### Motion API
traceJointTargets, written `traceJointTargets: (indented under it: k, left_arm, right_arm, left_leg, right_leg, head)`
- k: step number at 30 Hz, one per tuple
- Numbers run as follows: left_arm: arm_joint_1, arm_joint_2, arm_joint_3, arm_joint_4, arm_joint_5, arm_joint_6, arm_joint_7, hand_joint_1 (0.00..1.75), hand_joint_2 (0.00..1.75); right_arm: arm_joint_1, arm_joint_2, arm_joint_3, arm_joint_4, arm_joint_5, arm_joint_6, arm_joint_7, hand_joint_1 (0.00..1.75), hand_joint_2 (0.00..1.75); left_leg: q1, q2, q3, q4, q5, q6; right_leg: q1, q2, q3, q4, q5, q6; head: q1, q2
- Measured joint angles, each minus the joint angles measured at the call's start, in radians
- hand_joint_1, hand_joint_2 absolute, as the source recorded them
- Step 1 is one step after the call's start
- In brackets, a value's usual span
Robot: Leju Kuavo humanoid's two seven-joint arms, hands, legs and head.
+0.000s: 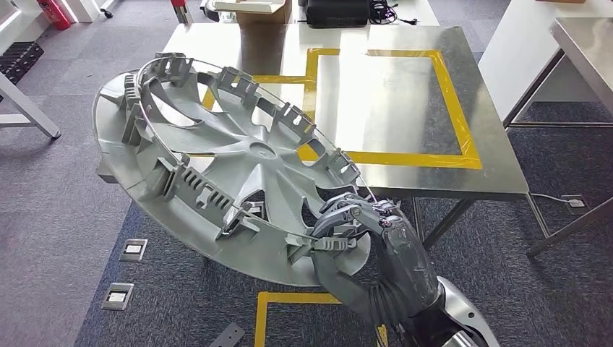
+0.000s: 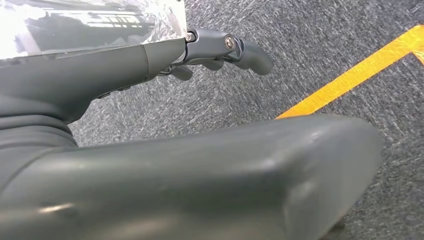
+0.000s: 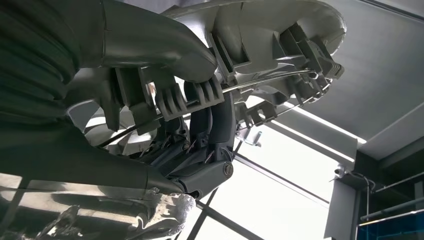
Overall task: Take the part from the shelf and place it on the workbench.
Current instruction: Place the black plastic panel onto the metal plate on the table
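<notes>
now the right hand grips a grey, spoked, clip-rimmed part.

Silver forearm, ribbed grey wrist cover — dark, seemingly screw-jointed fingers

My head camera looks forward and down from high up, over the wheel cover I grip to the steel workbench. My right wrist camera sits close behind my right hand, sharing that cover. My left wrist camera faces carpet.
</notes>
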Motion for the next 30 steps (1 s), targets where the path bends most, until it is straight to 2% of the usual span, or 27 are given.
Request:
traceJointTargets:
  k: [1,2,3,4,5,6,7,11,12,13,15,16,17,18,20,21,22,24,27,28,30]
  left_arm:
    - [0.0,0.0,0.0,0.0,0.0,-0.001,0.002,0.0,1.75]
    - [0.0,0.001,0.0,0.0,0.0,-0.001,0.004,0.0,1.75]
    - [-0.001,0.002,0.0,0.0,-0.001,-0.001,0.006,0.0,1.75]
    - [-0.002,0.002,0.0,0.0,-0.002,-0.001,0.007,0.0,1.75]
    - [-0.004,0.003,0.0,0.0,-0.002,-0.001,0.008,0.0,1.75]
    - [-0.005,0.003,0.0,0.0,-0.003,-0.001,0.008,0.0,1.75]
    - [-0.006,0.003,-0.001,0.0,-0.004,-0.001,0.009,0.0,1.75]
    - [-0.006,0.003,-0.002,-0.003,-0.007,0.003,0.011,0.0,1.75]
    - [-0.006,0.003,-0.002,-0.004,-0.008,0.003,0.011,0.0,1.75]
    - [-0.007,0.004,-0.002,-0.004,-0.009,0.004,0.011,0.0,1.75]
    - [-0.008,0.004,-0.002,-0.004,-0.01,0.004,0.011,0.0,1.75]
    - [-0.007,0.004,-0.002,-0.005,-0.01,0.004,0.011,0.0,1.75]
    - [-0.005,0.004,-0.002,-0.005,-0.011,0.004,0.011,0.0,1.75]
    - [-0.004,0.004,-0.003,-0.005,-0.012,0.004,0.012,0.0,1.75]
    - [-0.005,0.004,-0.003,-0.005,-0.012,0.004,0.012,0.0,1.75]
    - [-0.006,0.003,-0.003,-0.006,-0.012,0.004,0.012,0.0,1.75]
    - [-0.007,0.003,-0.003,-0.007,-0.012,0.004,0.012,0.0,1.75]
    - [-0.008,0.002,-0.003,-0.01,-0.011,0.003,0.012,0.0,1.75]
    - [-0.012,0.002,-0.004,-0.011,-0.012,0.004,0.013,0.0,1.75]
    - [-0.014,0.003,-0.004,-0.011,-0.013,0.004,0.013,0.0,1.75]
    - [-0.015,0.004,-0.004,-0.011,-0.014,0.004,0.014,0.0,1.75]
  right_arm:
    - [-0.001,0.0,-0.001,0.0,-0.005,0.002,0.0,1.75,1.75]
    - [-0.002,0.0,-0.001,0.0,-0.011,0.006,0.0,1.75,1.75]
    - [-0.003,0.0,-0.002,0.0,-0.016,0.008,0.0,1.75,1.75]
    - [-0.005,0.0,-0.003,0.0,-0.018,0.011,0.0,1.75,1.75]
    - [-0.007,0.0,-0.004,0.0,-0.019,0.012,0.0,1.75,1.75]
    - [-0.01,0.0,-0.005,0.0,-0.02,0.013,0.0,1.75,1.75]
    - [-0.012,0.0,-0.006,0.0,-0.02,0.014,-0.001,1.75,1.75]
    - [-0.015,-0.001,-0.009,-0.001,-0.02,0.016,-0.002,1.75,1.75]
    - [-0.016,-0.001,-0.009,-0.001,-0.02,0.017,-0.002,1.75,1.75]
    - [-0.015,-0.001,-0.01,-0.002,-0.02,0.015,-0.002,1.75,1.75]
    - [-0.011,-0.002,-0.009,-0.002,-0.017,0.01,-0.002,1.75,1.75]
    - [-0.008,-0.002,-0.009,-0.002,-0.014,0.007,-0.002,1.75,1.75]
    - [-0.006,-0.002,-0.008,-0.002,-0.012,0.006,-0.002,1.75,1.75]
    - [-0.005,-0.002,-0.007,-0.001,-0.011,0.005,-0.003,1.75,1.75]
    - [-0.007,-0.002,-0.008,-0.001,-0.011,0.005,-0.003,1.75,1.75]
    - [-0.009,-0.003,-0.008,-0.001,-0.012,0.006,-0.004,1.75,1.75]
    - [-0.011,-0.003,-0.009,-0.001,-0.014,0.006,-0.004,1.75,1.75]
    - [-0.016,-0.003,-0.011,-0.001,-0.018,0.009,-0.006,1.75,1.75]
    - [-0.018,-0.003,-0.014,-0.001,-0.022,0.015,-0.007,1.75,1.75]
    - [-0.019,-0.003,-0.014,0.0,-0.023,0.016,-0.008,1.75,1.75]
    - [-0.021,-0.003,-0.015,0.003,-0.025,0.018,-0.009,1.75,1.75]
  left_leg:
    - [0.0,0.0,-0.028,0.047,-0.006,-0.002]
    - [0.0,0.0,-0.042,0.06,0.009,-0.004]
    - [0.001,0.001,-0.038,0.033,0.045,-0.004]
    - [0.001,0.002,-0.019,-0.027,0.093,-0.004]
    - [0.0,0.004,0.002,-0.085,0.13,-0.003]
    - [-0.001,0.006,0.023,-0.135,0.153,0.0]
    - [-0.003,0.007,0.036,-0.168,0.156,0.006]
    - [-0.001,0.004,0.047,-0.193,0.131,0.035]
    - [0.001,0.003,0.049,-0.195,0.129,0.041]
    - [0.003,0.003,0.052,-0.196,0.127,0.047]
    - [0.001,0.003,0.056,-0.195,0.121,0.056]
    - [-0.001,0.003,0.059,-0.195,0.118,0.058]
    - [-0.003,0.002,0.063,-0.195,0.114,0.06]
    - [-0.005,0.001,0.07,-0.195,0.109,0.06]
    - [-0.008,-0.002,0.085,-0.196,0.099,0.059]
    - [-0.01,-0.003,0.089,-0.196,0.094,0.057]
    - [-0.009,-0.004,0.091,-0.196,0.09,0.053]
    - [-0.008,-0.003,0.09,-0.198,0.086,0.043]
    - [-0.008,-0.001,0.087,-0.181,0.066,0.028]
    - [-0.008,0.0,0.073,-0.147,0.046,0.025]
    - [-0.006,0.001,0.018,-0.028,-0.005,0.02]
  right_leg:
    - [0.001,0.0,0.006,0.001,-0.005,-0.001]
    - [0.001,0.001,0.013,0.002,-0.012,0.0]
    - [0.0,0.002,0.022,0.004,-0.019,0.002]
    - [0.0,0.002,0.032,0.008,-0.028,0.005]
    - [0.0,0.002,0.039,0.011,-0.036,0.01]
    - [0.001,0.003,0.043,0.015,-0.044,0.014]
    - [0.003,0.003,0.042,0.019,-0.049,0.019]
    - [0.005,0.001,0.027,0.032,-0.061,0.037]
    - [0.005,0.0,0.016,0.056,-0.074,0.042]
    - [0.004,0.001,-0.009,0.103,-0.095,0.046]
    - [0.003,0.001,-0.091,0.24,-0.14,0.05]
    - [0.003,0.001,-0.129,0.296,-0.149,0.05]
    - [0.004,0.001,-0.152,0.318,-0.138,0.048]
    - [0.005,0.001,-0.156,0.3,-0.106,0.043]
    - [0.011,0.002,-0.115,0.176,-0.016,0.025]
    - [0.016,0.002,-0.091,0.115,0.014,0.015]
    - [0.02,0.003,-0.072,0.073,0.026,0.008]
    - [0.026,0.003,-0.059,0.046,0.017,0.003]
    - [0.018,0.002,-0.039,0.018,0.012,0.001]
    - [0.014,0.0,-0.03,0.009,0.012,0.0]
    - [0.012,-0.002,-0.018,0.004,0.008,-0.002]
  head:
    - [-0.001,0.0]
    - [-0.002,0.0]
    - [-0.003,0.0]
    - [-0.005,0.0]
    - [-0.006,0.0]
    - [-0.008,0.0]
    - [-0.008,0.0]
    - [-0.006,0.0]
    - [-0.003,0.0]
    - [0.0,0.0]
    - [0.007,0.0]
    - [0.007,0.0]
    - [0.008,0.0]
    - [0.008,0.0]
    - [0.008,0.0]
    - [0.008,0.0]
    - [0.008,0.0]
    - [0.01,0.0]
    - [0.009,0.0]
    - [0.006,0.0]
    - [0.0,0.0]
